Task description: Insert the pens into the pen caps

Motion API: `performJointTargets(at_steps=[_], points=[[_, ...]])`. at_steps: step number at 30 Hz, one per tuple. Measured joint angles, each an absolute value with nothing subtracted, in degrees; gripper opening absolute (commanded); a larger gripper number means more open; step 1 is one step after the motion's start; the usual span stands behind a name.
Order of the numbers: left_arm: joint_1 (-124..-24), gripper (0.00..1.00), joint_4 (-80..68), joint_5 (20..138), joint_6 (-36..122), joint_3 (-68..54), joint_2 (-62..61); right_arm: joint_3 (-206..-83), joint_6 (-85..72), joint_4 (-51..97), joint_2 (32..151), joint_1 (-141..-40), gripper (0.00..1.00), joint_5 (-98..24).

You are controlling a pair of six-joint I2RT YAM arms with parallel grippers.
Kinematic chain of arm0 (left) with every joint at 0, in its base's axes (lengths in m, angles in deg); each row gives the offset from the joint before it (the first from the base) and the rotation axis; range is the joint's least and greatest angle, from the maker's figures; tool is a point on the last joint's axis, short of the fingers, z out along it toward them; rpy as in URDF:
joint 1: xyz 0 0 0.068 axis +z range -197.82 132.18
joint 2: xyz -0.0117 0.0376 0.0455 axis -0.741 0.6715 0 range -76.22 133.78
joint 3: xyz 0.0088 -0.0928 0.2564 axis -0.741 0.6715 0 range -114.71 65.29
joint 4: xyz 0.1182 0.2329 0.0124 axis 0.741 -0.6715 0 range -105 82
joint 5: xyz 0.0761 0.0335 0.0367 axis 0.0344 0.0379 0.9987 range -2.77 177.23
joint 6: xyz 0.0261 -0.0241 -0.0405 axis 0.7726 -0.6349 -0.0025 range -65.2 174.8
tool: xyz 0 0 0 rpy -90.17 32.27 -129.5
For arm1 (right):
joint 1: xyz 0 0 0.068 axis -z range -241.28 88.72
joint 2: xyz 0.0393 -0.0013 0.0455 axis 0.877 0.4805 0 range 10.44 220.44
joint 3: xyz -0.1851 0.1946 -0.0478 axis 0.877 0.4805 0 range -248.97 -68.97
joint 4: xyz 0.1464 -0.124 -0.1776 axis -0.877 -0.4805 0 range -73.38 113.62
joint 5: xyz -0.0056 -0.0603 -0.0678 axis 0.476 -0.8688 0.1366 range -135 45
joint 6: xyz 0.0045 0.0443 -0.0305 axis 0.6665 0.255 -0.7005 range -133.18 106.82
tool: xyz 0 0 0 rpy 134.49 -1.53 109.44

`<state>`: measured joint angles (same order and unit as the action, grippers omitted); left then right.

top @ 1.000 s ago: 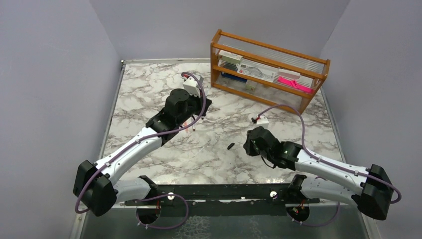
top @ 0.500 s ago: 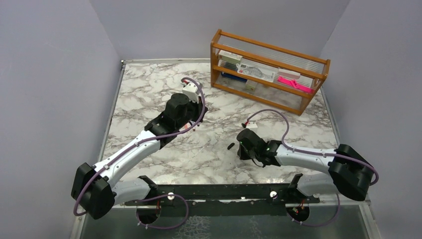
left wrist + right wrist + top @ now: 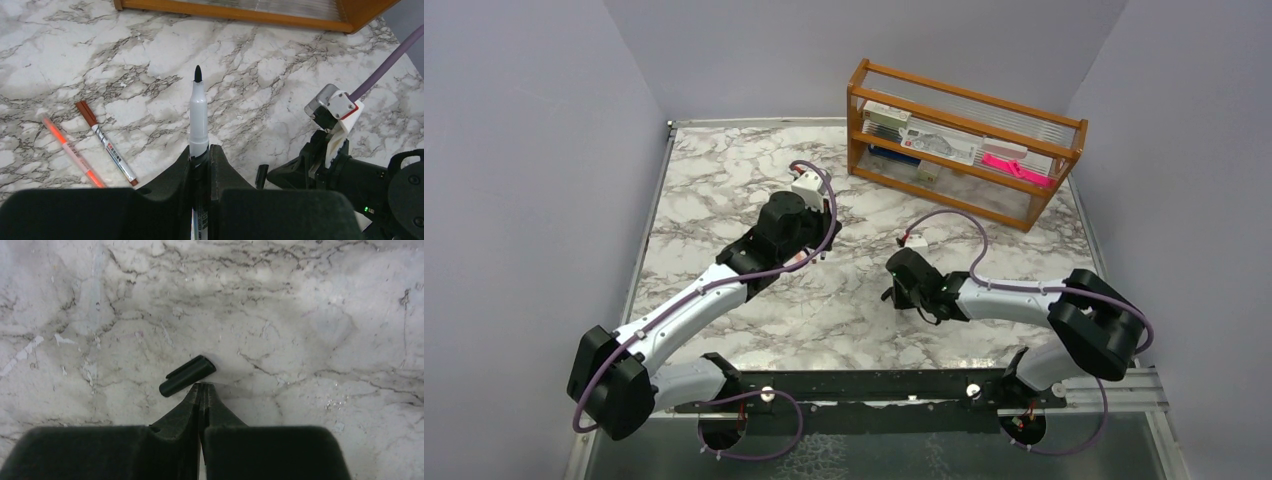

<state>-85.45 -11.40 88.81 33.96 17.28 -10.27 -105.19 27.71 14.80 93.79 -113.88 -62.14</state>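
Currently: right gripper (image 3: pixel 202 386) is fully closed, fingers pressed flat together with nothing between them. Tips sit at the side of the black cap (image 3: pixel 187 375), touching or just short of it, can't tell which. Cap lies flat on the marble table (image 3: pixel 310 330), angled across the fingertips, not grasped.

Left gripper (image 3: pixel 201 150) is clamped on a silvery-grey pen (image 3: pixel 198 112), dark tip sticking out front toward the far side. To its left, lying on the table side by side, are an orange-red pen (image 3: pixel 70 150) and a second grey pen (image 3: pixel 111 152). That one has a dark red end, likely a cap already on, not certain. Wooden rack (image 3: pixel 964 140) stands at the far edge, not involved.

Step, as judged: picking up the black cap for the held pen, with no grasp made. Next move calls for opening the right jaws, straddling the cap across its narrow width, closing, lifting, then lining its open mouth up with the pen tip. Which end is open can't be told.
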Motion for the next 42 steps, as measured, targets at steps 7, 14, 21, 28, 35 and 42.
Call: performJointTargets(at_steps=[7,14,21,28,35,42], points=[[-85.4,0.00,-11.0,88.0,33.2,17.3,-9.5,-108.1,24.7,17.8,98.0,-111.8,0.01,-63.7],[-85.4,0.00,-11.0,87.9,32.5,17.4,-9.5,-109.0,23.6,19.3,99.2,-111.5,0.01,-64.0],[-85.4,0.00,-11.0,87.9,32.3,17.5,-9.5,-109.0,23.4,19.0,94.6,-111.5,0.43,-67.2],[-85.4,0.00,-10.5,87.7,31.9,17.5,-9.5,-109.3,22.5,19.7,94.4,-111.6,0.48,-67.5],[-85.4,0.00,-10.4,87.7,32.0,17.6,-9.5,-113.2,23.7,16.9,101.4,-114.4,0.41,-67.6],[-85.4,0.00,-10.4,87.7,32.0,18.3,-9.5,-115.8,26.2,13.2,104.1,-116.1,0.18,-68.6]])
